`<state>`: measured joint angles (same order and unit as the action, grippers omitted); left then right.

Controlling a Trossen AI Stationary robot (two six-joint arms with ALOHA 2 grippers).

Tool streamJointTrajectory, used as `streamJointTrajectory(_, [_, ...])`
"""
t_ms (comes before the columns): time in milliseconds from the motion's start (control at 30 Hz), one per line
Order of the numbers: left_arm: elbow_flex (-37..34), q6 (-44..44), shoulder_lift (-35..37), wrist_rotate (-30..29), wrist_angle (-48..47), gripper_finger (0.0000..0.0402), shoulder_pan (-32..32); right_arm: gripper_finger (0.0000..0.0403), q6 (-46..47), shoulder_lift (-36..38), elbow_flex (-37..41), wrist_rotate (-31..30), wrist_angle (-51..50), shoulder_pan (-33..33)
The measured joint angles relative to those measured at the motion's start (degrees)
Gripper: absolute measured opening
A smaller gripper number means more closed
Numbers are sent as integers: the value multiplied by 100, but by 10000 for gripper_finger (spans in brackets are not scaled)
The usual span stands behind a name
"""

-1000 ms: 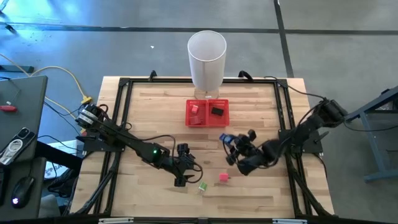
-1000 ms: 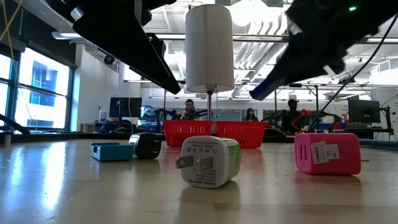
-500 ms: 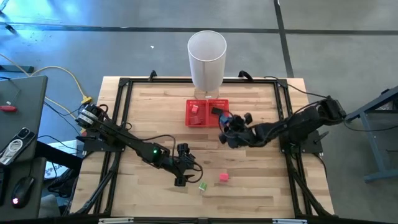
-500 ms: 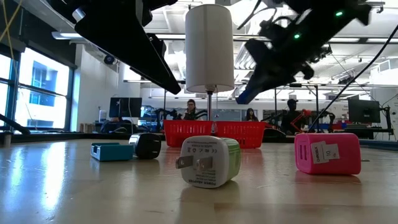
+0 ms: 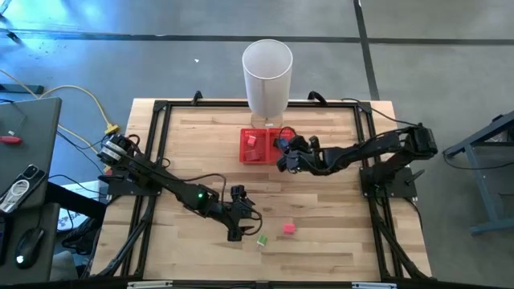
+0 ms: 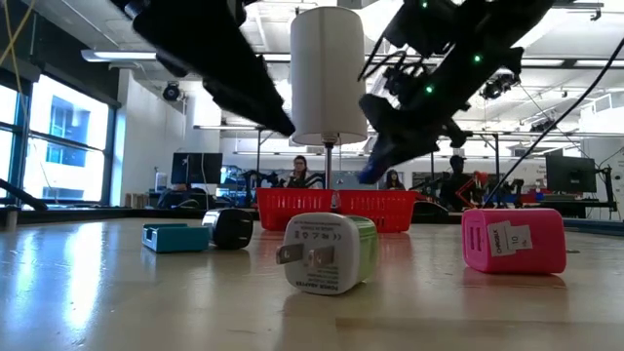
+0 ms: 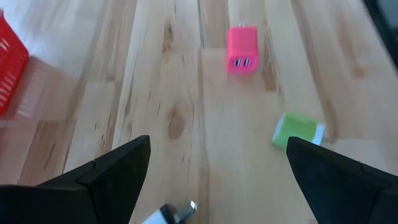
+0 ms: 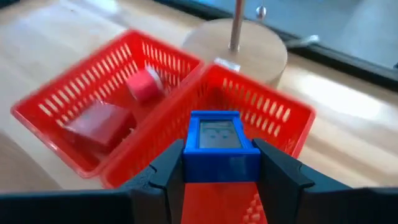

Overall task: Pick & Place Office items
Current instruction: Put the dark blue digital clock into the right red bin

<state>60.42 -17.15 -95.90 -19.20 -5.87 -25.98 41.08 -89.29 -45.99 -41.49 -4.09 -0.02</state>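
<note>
Right wrist view first: a small blue block-shaped charger (image 8: 220, 147) is pinched between the two dark fingers of the right gripper (image 8: 221, 163), pads pressed against its sides. It's held just above the near wall of the red mesh two-compartment tray (image 8: 261, 98), over the compartment on the tray's right in the high view. In the other compartment two red pieces can be seen, a flat red block (image 8: 99, 123) and a smaller red-and-white piece (image 8: 147, 84). From above, the right gripper (image 5: 286, 155) is stretched in over the tray's (image 5: 249, 156) right edge, and the tall white lamp is standing just behind the tray.

The left gripper (image 5: 234, 221) is hanging low over the front-middle of the wooden table (image 5: 185, 136), fingers spread wide apart with nothing between them. Just beside it a green-and-white plug block (image 5: 262, 240) is lying on the boards, with a pink block (image 5: 288, 229) near that one. In the low view the green-and-white plug (image 6: 329, 253) is seen on its side, prongs pointing left, the pink one (image 6: 513, 239) off to the right, and a teal-white block (image 6: 176, 237) is touching a black one (image 6: 231, 228) on the left, well apart from the tray.
</note>
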Motion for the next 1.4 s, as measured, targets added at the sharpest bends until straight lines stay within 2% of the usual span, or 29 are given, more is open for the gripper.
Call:
streamJointTrajectory(100, [-1, 0, 0, -1, 173, 367, 0, 142, -61, -206, -36, -2, 489, -63])
streamJointTrajectory(300, [-2, 0, 0, 6, 562, 367, 0, 142, 79, -520, 2, 11, 399, -237])
streamJointTrajectory(400, [0, 4, 0, 2, 740, 367, 0, 142, 88, -722, -45, -14, 738, -266])
streamJointTrajectory(467, [-2, 141, 0, -3, 849, 367, -1, 142, 90, -762, 1, 23, 618, -294])
streamJointTrajectory(533, [-2, 407, 0, -7, 923, 367, -1, 142, 90, -933, -23, -2, 919, -311])
streamJointTrajectory(633, [-2, 642, 0, -6, 926, 367, -1, 142, 68, -1116, -9, -13, 1011, -328])
streamJointTrajectory(900, [-2, 573, 0, -7, 937, 367, -1, 143, 61, -1395, -25, -70, 1254, -420])
streamJointTrajectory(1200, [-2, 555, 0, -4, 935, 367, 0, 208, -325, -1399, -21, 113, 1431, -425])
streamJointTrajectory(1400, [-2, 555, 0, -7, 935, 367, 0, 227, -687, -1401, -19, 140, 1691, -423])
